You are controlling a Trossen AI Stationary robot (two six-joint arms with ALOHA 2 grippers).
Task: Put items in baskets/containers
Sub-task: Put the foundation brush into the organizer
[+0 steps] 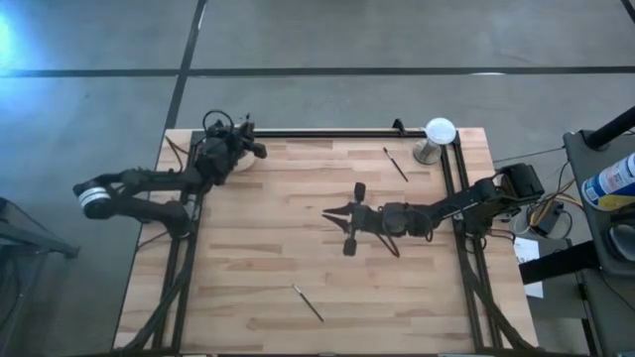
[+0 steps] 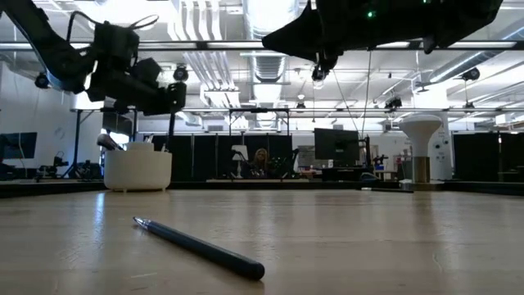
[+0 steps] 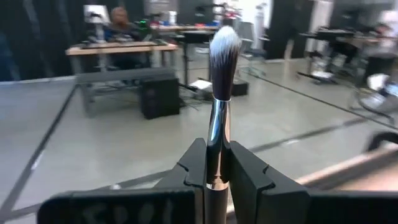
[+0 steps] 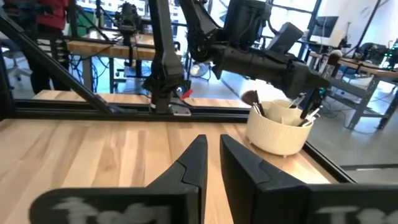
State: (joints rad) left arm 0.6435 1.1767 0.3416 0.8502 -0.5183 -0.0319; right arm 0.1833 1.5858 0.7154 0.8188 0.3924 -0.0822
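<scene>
The cream cup point(image 4: 278, 131) stands at the counter's point(image 1: 258, 258) far left corner, directly under the left tool point(image 3: 214, 180), with several brushes already standing in it. That tool is clamped on a silver-ferruled brush point(image 3: 219, 74) with a pale-tipped head, held above the cup. Two loose brushes lie on the counter: one point(image 1: 396, 164) beyond the right tool point(image 1: 347, 218), near the white dome point(image 1: 439, 131), the other point(image 1: 309, 302) on its near side. The right tool hovers over mid-counter, fingers point(image 4: 193, 168) narrow with nothing between them.
</scene>
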